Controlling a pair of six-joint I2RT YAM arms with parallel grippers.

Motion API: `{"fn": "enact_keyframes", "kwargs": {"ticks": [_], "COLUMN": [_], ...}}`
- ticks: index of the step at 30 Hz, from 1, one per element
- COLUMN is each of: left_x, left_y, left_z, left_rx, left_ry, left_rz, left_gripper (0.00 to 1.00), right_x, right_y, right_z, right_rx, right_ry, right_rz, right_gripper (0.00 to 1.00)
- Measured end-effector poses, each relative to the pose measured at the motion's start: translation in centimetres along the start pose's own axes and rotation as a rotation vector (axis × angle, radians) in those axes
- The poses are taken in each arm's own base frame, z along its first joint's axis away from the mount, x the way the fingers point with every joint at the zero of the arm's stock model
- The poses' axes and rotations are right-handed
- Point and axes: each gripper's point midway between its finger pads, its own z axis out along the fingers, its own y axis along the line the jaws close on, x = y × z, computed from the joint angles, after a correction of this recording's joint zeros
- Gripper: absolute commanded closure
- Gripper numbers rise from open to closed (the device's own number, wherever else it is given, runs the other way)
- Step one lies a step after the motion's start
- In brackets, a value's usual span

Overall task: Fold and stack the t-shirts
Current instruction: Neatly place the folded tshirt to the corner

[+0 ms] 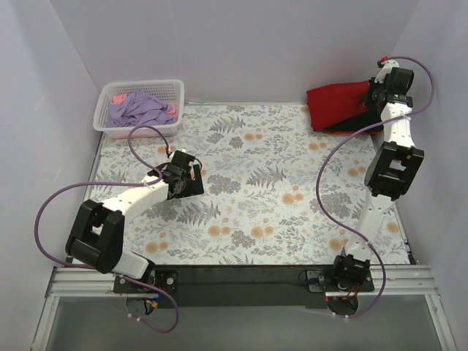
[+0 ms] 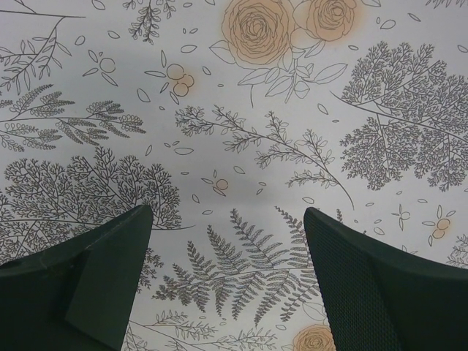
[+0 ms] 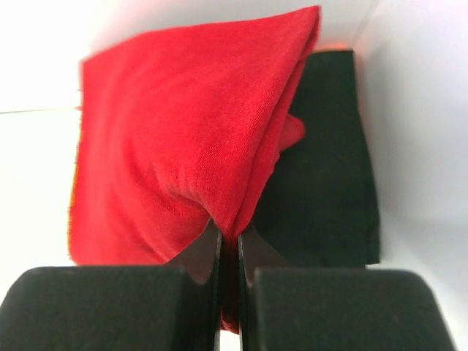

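Note:
A deep-red t-shirt [image 1: 335, 106], folded, lies at the far right corner on top of a black t-shirt [image 1: 360, 121]. My right gripper [image 1: 378, 89] is shut on an edge of the red shirt [image 3: 183, 139], the cloth pinched between its jaws and lifted; the black shirt [image 3: 322, 175] shows beneath it on the right. My left gripper [image 1: 191, 178] is open and empty, low over the floral cloth [image 2: 241, 146] at the left middle. A lavender t-shirt [image 1: 137, 108] and a bit of orange-red cloth [image 1: 172, 110] lie in the white basket [image 1: 175, 88].
The white lattice basket stands at the far left corner. White walls close in the table at the back and both sides; the right arm stands close to the right wall. Purple cables loop from both arms.

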Motion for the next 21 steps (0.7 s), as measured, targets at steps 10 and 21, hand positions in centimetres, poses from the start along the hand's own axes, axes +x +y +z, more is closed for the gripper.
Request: {"fn": "enact_keyframes", "kwargs": {"ticks": [10, 21], "left_x": [0.9, 1.2], "left_y": [0.1, 0.1], "left_z": [0.8, 1.0], "left_rx": [-0.01, -0.012], "left_ry": [0.037, 0.049], "left_rz": [0.009, 0.012], "left_gripper": [0.17, 0.17], "right_x": [6.7, 7.6], "right_y": [-5.0, -5.8], "right_z": [3.8, 4.1], "right_rx": [0.161, 0.277], "right_ry": [0.111, 0.134], "right_rz": [-0.008, -0.072], "right_gripper": [0.99, 0.99]}}
